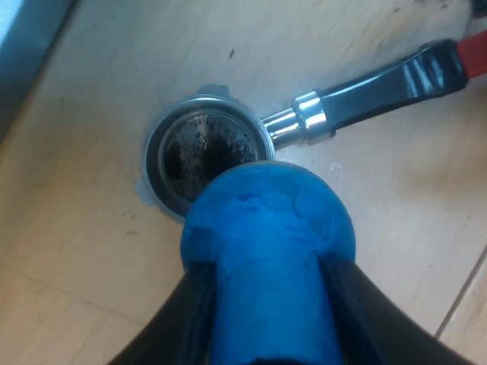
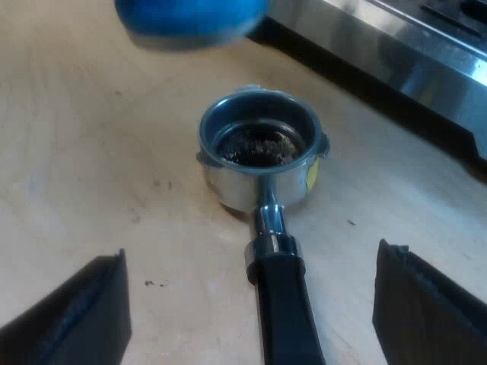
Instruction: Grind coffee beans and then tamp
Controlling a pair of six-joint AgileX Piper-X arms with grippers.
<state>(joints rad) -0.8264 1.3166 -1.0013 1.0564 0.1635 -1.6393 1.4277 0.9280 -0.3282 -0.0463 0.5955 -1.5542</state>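
The metal holder [image 1: 205,156] lies loose on the wooden table [image 1: 91,251], dark coffee grounds in its basket, its dark handle [image 1: 388,84] ending in red. My left gripper [image 1: 266,304] is shut on the blue tamper [image 1: 266,228], which hangs just above the basket's near rim. In the right wrist view the holder [image 2: 259,152] sits on the table with its handle [image 2: 285,312] running between my open right gripper [image 2: 251,304], whose fingers [image 2: 76,312] stand wide on either side without touching it. The tamper's blue base [image 2: 190,19] hovers beyond the basket.
The espresso machine's metal base [image 2: 403,53] stands close behind the holder. A few specks of coffee lie on the table [image 2: 91,152] near the holder's handle.
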